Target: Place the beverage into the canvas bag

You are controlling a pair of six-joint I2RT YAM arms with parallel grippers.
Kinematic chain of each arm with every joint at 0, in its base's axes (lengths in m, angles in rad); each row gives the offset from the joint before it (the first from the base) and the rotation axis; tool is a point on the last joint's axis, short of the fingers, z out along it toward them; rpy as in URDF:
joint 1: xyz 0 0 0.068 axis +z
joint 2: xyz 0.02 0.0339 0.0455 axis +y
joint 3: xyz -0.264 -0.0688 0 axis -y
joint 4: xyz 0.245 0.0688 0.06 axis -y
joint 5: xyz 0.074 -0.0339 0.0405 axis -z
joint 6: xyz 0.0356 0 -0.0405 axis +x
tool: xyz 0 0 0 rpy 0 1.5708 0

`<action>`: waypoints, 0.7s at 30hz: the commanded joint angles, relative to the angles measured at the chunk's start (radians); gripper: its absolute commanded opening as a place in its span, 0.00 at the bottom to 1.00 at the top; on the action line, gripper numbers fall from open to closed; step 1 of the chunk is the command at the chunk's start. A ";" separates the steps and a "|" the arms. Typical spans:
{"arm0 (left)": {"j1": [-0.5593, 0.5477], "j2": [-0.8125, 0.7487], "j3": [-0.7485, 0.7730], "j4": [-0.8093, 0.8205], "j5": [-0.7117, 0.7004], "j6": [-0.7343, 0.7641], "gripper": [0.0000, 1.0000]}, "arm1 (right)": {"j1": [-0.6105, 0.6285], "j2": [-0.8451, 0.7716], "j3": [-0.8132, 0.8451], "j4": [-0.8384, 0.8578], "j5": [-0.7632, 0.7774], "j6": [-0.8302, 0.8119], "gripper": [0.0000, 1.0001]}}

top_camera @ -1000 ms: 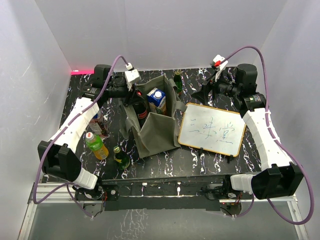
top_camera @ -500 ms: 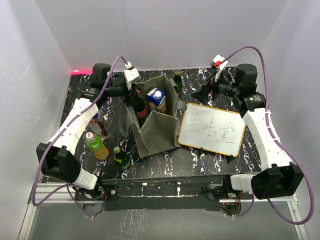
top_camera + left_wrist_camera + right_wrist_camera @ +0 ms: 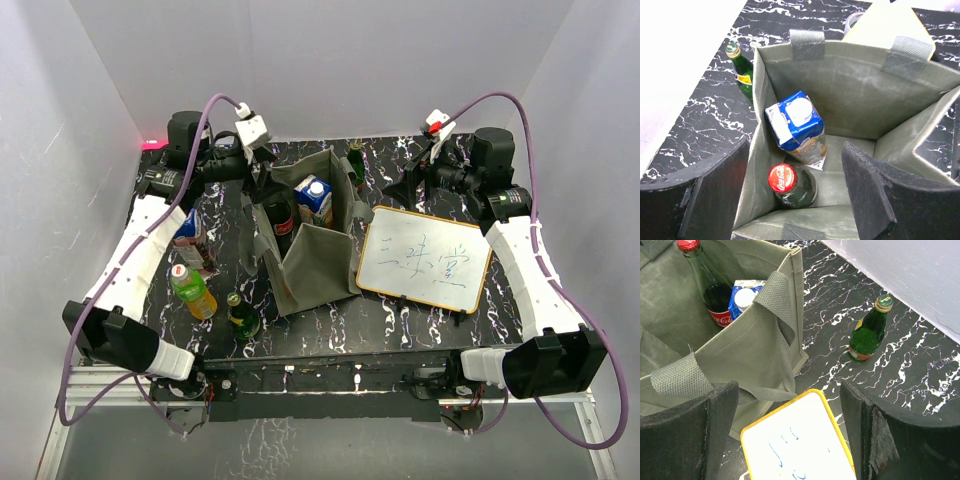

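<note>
Overhead and wrist views share the canvas bag (image 3: 318, 262)

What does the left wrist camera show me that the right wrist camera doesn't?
Only left wrist: a straight-down look into the olive-grey canvas bag, showing its bare floor beside the contents. Only right wrist: the bag's outer wall, the red label on the dark glass cola bottle, and blue writing on the yellow-framed whiteboard. Both: the red-capped cola bottle and the blue-and-white carton standing inside the bag, plus the green glass bottle on the black marbled table outside it.
</note>
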 commanded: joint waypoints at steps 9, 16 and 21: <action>0.019 -0.155 0.223 -0.301 -0.031 0.005 0.80 | -0.003 -0.035 0.043 -0.015 -0.030 -0.009 0.85; 0.118 -0.315 0.101 -0.290 -0.315 -0.112 0.81 | -0.004 -0.029 0.096 -0.110 -0.021 -0.033 0.85; 0.239 -0.375 0.019 -0.254 -0.535 -0.237 0.81 | 0.002 -0.026 0.112 -0.141 0.012 -0.029 0.85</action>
